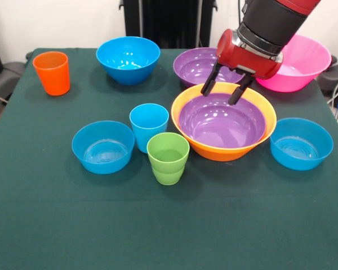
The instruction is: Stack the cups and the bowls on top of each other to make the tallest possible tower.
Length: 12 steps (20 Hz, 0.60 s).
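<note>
A table (56,225) covered in dark green cloth was seen. Directly on it were set an orange cup (52,72), a light blue cup (149,126) and a green cup (168,158), the last two touching. Three blue bowls (128,59) (103,146) (301,143), a pink bowl (304,64), a purple bowl (197,66) and an orange-yellow bowl (225,147) were also placed on it.

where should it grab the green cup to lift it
By the rim, from straight above. The green cup stands upright with its mouth open, so one finger can go inside and one outside the thin wall. Use the near side: the light blue cup crowds its far-left side. The gripper is open now.
</note>
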{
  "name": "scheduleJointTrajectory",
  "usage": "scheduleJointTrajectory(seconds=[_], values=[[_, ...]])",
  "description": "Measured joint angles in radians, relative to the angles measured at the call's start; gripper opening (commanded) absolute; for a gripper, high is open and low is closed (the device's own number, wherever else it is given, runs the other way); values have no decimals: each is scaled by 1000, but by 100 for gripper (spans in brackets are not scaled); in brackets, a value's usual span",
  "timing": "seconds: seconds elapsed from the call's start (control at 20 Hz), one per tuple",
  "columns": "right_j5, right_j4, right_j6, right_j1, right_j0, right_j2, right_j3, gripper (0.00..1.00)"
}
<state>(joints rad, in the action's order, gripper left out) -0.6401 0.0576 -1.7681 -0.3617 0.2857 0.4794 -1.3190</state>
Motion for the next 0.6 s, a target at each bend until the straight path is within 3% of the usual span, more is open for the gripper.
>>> scheduleJointTrajectory(seconds=[0.6], values=[[-17,-1,0,-37,-35,-51,-9,100]])
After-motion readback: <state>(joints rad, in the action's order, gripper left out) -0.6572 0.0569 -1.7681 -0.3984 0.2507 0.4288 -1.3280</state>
